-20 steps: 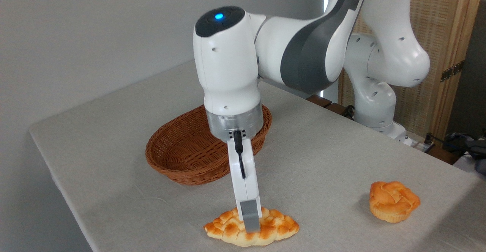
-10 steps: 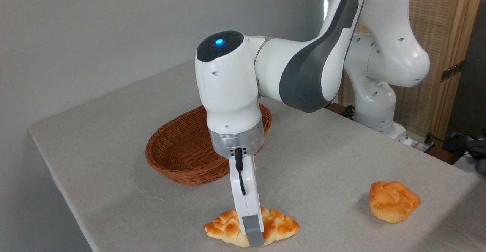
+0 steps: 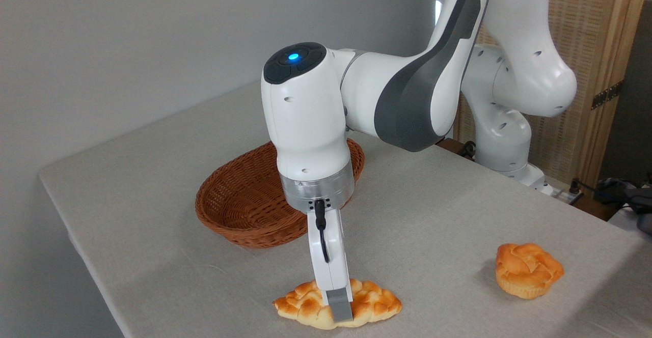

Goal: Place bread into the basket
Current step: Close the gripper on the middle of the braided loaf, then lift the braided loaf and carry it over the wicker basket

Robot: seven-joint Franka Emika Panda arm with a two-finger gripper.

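Wicker basket [image 3: 244, 203] sitting bare inside, well behind bread [image 3: 337, 308]; gripper [image 3: 340, 311] pressing down over loaf's middle, jaw state impossible to tell; bun [image 3: 527, 269] lying apart at right

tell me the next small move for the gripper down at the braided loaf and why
Probably close the gripper on the long golden-brown braided loaf before lifting. Its near finger reaches down across the loaf's front side, and the loaf lies flat on the grey table, outside the empty reddish-brown wicker basket. Whether it already grips is unclear.

woven wicker basket [image 3: 239, 210], matt cloth table [image 3: 438, 210]
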